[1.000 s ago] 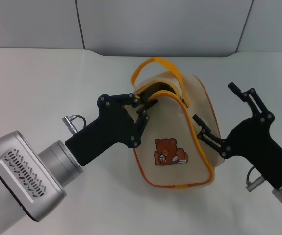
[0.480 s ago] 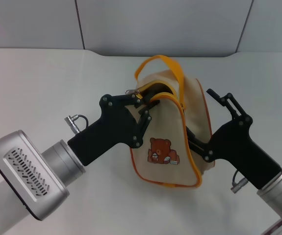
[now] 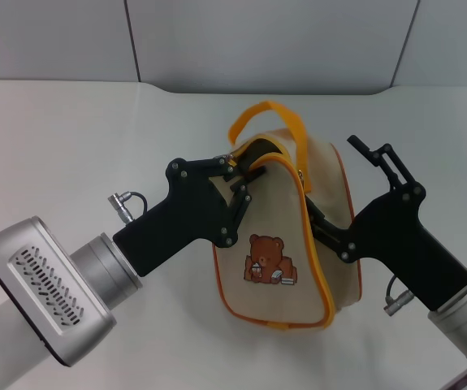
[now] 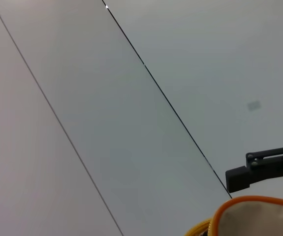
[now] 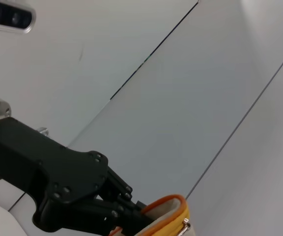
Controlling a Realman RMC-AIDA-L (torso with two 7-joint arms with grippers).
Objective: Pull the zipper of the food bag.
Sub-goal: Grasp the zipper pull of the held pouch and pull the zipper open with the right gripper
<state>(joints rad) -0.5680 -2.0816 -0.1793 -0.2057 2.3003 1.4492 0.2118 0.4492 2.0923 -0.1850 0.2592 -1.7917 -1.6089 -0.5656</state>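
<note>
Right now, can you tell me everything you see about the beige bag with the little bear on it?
The beige canvas food bag stands on the white table, box-shaped, with orange piping, an orange strap handle looping on top and a brown bear picture facing the head camera. Its top corner gapes, partly unzipped. The left gripper is at that opening; the right gripper presses its far side.

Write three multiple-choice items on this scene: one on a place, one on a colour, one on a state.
1. Where is the left gripper?
A. at the bag's top opening
B. flat on the table
C. behind the bag

2. What colour is the strap?
A. blue
B. orange
C. black

3. How is the zip at the top?
A. shut
B. partly open
C. torn off

Answers:
1 A, its fingers meet the top edge.
2 B, the loop matches the orange piping.
3 B, a dark gap shows between the trimmed edges.

The right gripper is against the bag's other side.
</note>
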